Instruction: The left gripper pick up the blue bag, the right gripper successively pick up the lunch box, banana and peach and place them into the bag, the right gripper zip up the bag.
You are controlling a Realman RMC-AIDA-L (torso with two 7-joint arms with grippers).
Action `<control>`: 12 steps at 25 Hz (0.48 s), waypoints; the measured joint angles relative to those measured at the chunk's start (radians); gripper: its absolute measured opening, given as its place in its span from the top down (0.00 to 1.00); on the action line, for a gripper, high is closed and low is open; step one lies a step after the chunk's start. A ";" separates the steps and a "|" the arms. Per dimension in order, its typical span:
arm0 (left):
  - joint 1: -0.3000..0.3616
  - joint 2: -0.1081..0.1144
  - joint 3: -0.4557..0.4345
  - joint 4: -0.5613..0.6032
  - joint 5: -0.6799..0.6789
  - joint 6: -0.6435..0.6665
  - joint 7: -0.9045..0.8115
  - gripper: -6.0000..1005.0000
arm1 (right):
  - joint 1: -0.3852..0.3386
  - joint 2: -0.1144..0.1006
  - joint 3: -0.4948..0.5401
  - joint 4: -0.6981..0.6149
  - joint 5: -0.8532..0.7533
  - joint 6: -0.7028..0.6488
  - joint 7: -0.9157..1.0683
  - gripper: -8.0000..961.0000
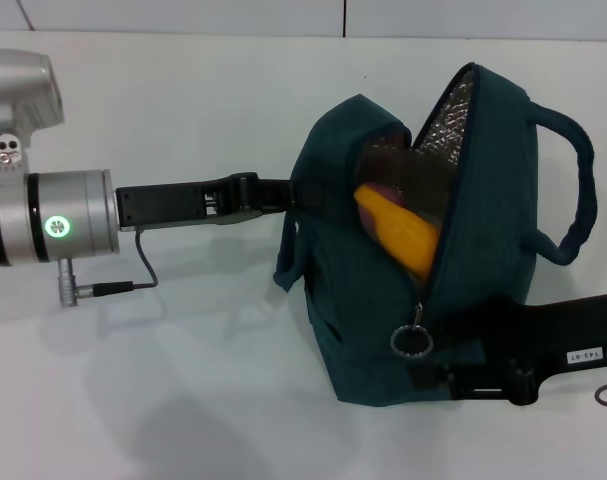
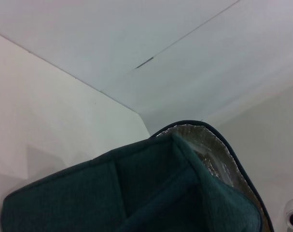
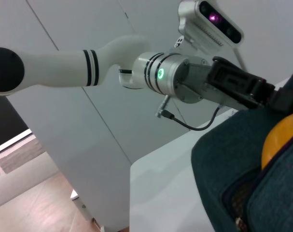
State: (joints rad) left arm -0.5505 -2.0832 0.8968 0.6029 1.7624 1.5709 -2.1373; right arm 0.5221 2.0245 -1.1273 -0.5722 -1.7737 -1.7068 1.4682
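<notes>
Holding: the left end effector is clamped on the blue bag, steadying it on the worktop for zipping.
Contents: the banana shows through the gaping mouth.
Right end effector: low beside the ring pull; it holds nothing yet.

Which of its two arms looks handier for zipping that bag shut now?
Probably the right. The right gripper is low beside the blue bag, close to the zipper's ring pull. The left gripper is at the bag's far side by the open mouth, where the banana shows.
</notes>
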 joint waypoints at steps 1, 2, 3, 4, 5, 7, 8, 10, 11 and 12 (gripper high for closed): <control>0.000 0.000 0.000 0.000 0.000 0.000 0.000 0.93 | 0.000 0.000 0.000 0.005 0.001 0.003 -0.003 0.46; 0.000 0.000 0.001 0.000 0.000 0.000 0.000 0.93 | 0.002 0.001 0.000 0.010 0.003 0.007 -0.005 0.50; 0.000 0.000 0.001 0.000 0.000 0.000 0.000 0.93 | 0.003 0.001 0.000 0.017 0.006 0.011 -0.006 0.55; 0.000 0.000 0.002 0.000 0.000 0.000 0.000 0.93 | 0.004 0.001 0.000 0.023 0.008 0.013 -0.006 0.59; 0.000 0.000 0.002 0.000 0.000 0.000 0.000 0.93 | 0.004 0.001 0.002 0.027 0.010 0.014 -0.006 0.63; 0.000 0.000 0.002 0.000 0.000 0.000 0.001 0.93 | 0.001 -0.001 0.006 0.029 0.017 0.017 -0.006 0.72; 0.000 0.000 0.002 0.000 0.000 0.001 0.001 0.93 | -0.003 -0.001 0.008 0.030 0.022 0.019 -0.006 0.76; 0.000 0.000 0.002 0.000 0.000 0.001 0.001 0.93 | -0.010 -0.003 0.009 0.030 0.029 0.026 -0.005 0.83; 0.000 0.000 0.002 0.000 0.000 0.001 0.001 0.93 | -0.014 -0.003 0.009 0.030 0.031 0.029 -0.005 0.87; 0.001 0.000 0.002 0.000 0.000 0.001 0.001 0.93 | -0.019 -0.004 0.010 0.030 0.036 0.031 -0.005 0.90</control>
State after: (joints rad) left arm -0.5499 -2.0831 0.8989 0.6029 1.7625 1.5722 -2.1368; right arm 0.5027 2.0208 -1.1174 -0.5426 -1.7373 -1.6758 1.4636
